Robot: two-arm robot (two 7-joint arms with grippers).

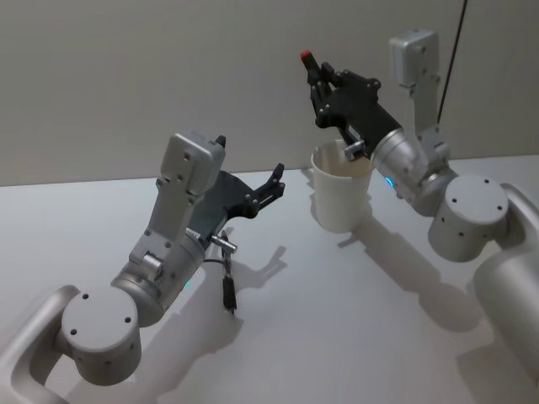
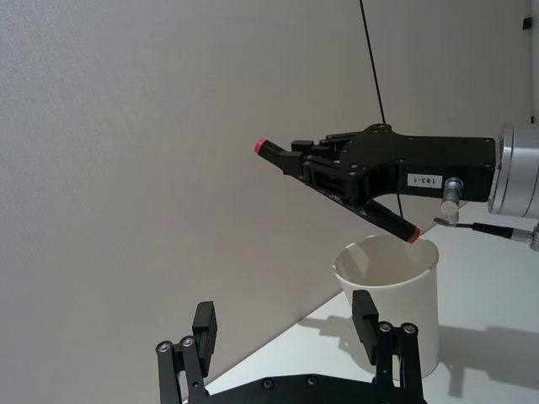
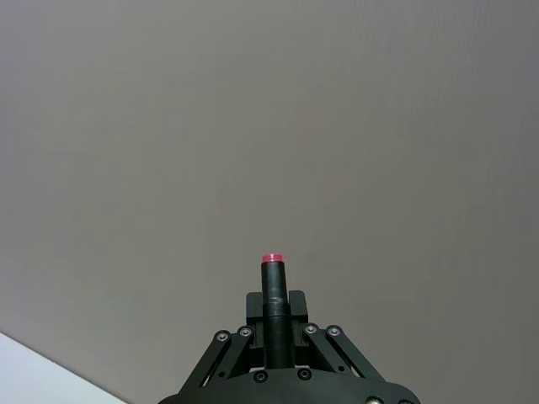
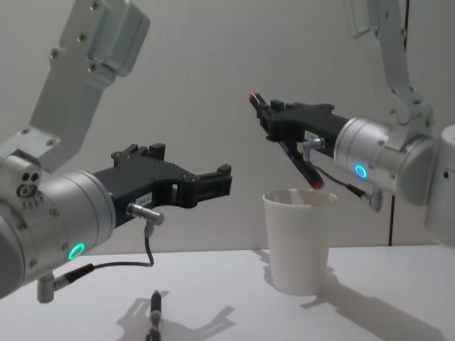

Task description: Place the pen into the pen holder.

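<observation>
Right gripper (image 1: pixel 318 80) is clamped on the pen (image 2: pixel 392 220), holding it tilted above the pen holder (image 1: pixel 341 198), a white paper cup standing on the counter (image 1: pixel 354 320). From the left wrist view the pen's lower red end hangs just over the cup's rim, a detail the head view hides behind the gripper. The right wrist view gives the pen's upper red end against the bare wall (image 3: pixel 253 126). Left gripper (image 1: pixel 276 185) hovers beside the cup, apart from it, fingers spread and holding nothing. Below that arm a second dark pen lies on the counter
</observation>
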